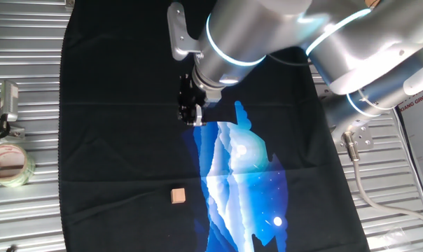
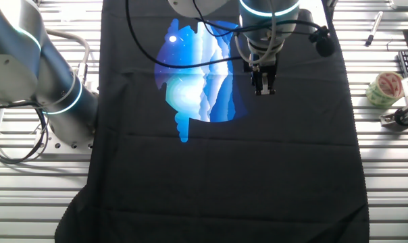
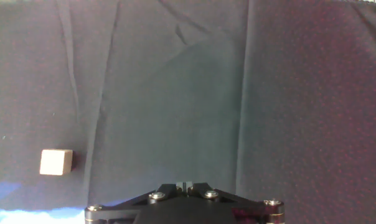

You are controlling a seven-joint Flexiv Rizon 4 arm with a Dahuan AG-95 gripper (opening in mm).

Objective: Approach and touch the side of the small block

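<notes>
The small block sits flat on the black cloth that covers the table, well apart from the fingers, which hang above the upper edge of the cloth's blue-and-white printed picture. In one fixed view the block lies below the fingers and a little to their left, just beside the left edge of the print; nothing touches it. In the hand view the block shows at the lower left of the frame, off to the side of the black finger mount at the bottom centre, with bare creased cloth between them. In the other fixed view the fingers hang beside the right edge of the print, and the block cannot be made out there. The fingers carry nothing — they are shut: the tips look close together in the fixed views but are small and dark, and the hand view shows them shut together. On the bare ribbed table beside the cloth lies a roll of tape with red printing on its core, too small to read, next to a metal clamp. Part of a sign behind the arm reads "GROUP" — the rest is cut off.
</notes>
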